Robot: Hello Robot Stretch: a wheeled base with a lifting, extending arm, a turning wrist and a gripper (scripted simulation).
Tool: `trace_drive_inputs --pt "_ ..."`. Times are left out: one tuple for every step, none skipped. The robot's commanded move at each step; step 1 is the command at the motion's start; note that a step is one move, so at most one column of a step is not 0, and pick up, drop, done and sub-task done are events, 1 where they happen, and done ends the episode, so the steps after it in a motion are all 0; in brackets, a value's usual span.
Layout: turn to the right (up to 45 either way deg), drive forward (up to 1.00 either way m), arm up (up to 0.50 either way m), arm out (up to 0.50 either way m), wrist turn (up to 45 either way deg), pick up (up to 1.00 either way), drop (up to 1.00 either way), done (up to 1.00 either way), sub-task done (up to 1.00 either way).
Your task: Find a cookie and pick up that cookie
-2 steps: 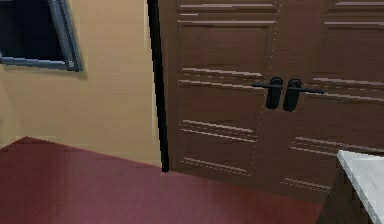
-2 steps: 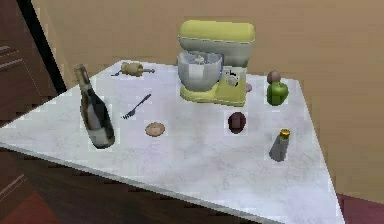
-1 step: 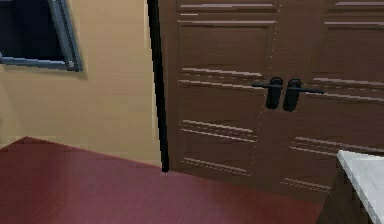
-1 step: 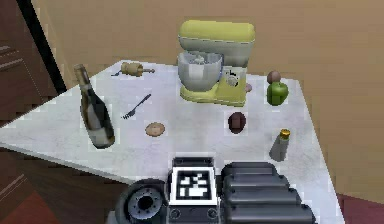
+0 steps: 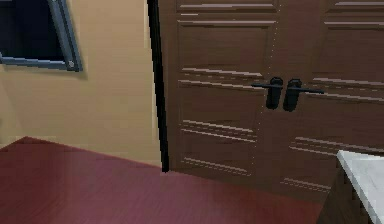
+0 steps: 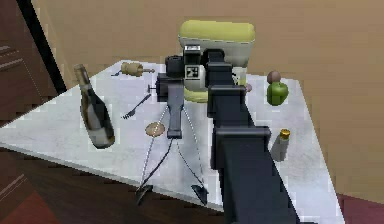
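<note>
The hand [image 6: 171, 188] is near a bottle [image 6: 95, 115] on the table [image 6: 50, 127]; it holds nothing.

Flat tan disc [image 6: 155, 128] on the worktop [image 6: 60, 128] near the hand [image 6: 172, 185]: too small to call it a cookie. The hand holds nothing: only the worktop shows between its open fingers. The arm [image 6: 245, 160] hides a strip of the worktop and the foot of the yellow-green appliance [image 6: 215, 40]. Tan blob [image 6: 132, 68] at the far edge and brownish bit [image 6: 272, 76] behind the green fruit [image 6: 277, 94]: both unidentifiable. In the forward view, the window [image 5: 35, 35] is cut by the top and left edges, the double doors [image 5: 230, 80] by the top and right, and the pale worktop corner [image 5: 365, 175] at bottom right.
</note>
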Motion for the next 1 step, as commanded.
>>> trace_drive_inputs --pt "0.0 0.0 0.0 0.0 45.0 0.0 0.0 0.0 0.0"
